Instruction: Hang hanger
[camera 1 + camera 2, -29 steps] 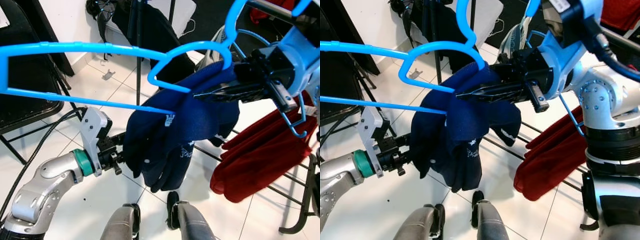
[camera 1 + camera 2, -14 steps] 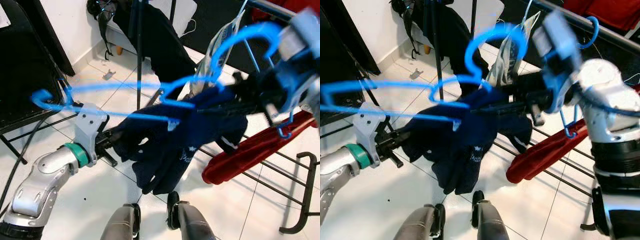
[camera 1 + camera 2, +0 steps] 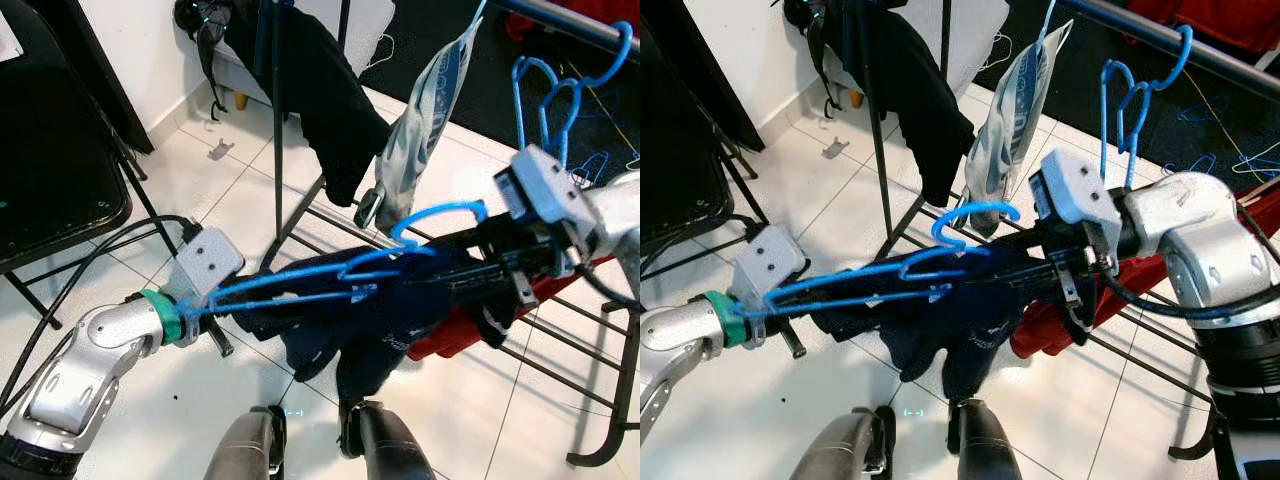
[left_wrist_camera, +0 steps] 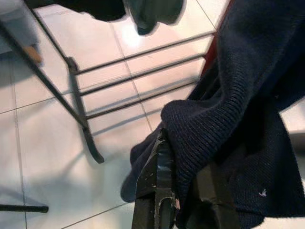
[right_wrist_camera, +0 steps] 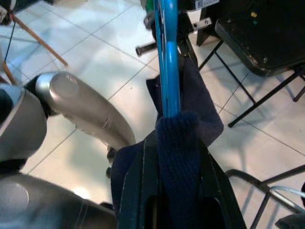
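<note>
A bright blue plastic hanger [image 3: 300, 285] lies almost flat in front of me, its hook [image 3: 440, 213] up toward my right arm. A navy knit sweater [image 3: 375, 325] is threaded on it and sags below. My right gripper [image 3: 425, 283] reaches in from the right, shut on the sweater's knit [image 5: 178, 157] and the hanger bar [image 5: 167, 62] near the hook. My left gripper [image 4: 185, 160] is at the hanger's far left end, its black fingers [image 4: 155, 183] shut on a fold of the sweater. The dark clothes rail [image 3: 570, 20] crosses the upper right.
Blue hanger hooks [image 3: 545, 90] hang on the rail, beside a grey-white garment [image 3: 425, 120] and a black garment [image 3: 320, 85]. A red cloth [image 3: 455, 335] hangs above the rack's low bars [image 3: 560, 350]. A black folding chair [image 3: 50, 170] sits left, and a cable [image 3: 90, 265] runs along my left arm.
My right arm has come down, bringing the hanger from high across the view to a low, nearly flat lie. The sweater dropped with it. More of the rail shows.
</note>
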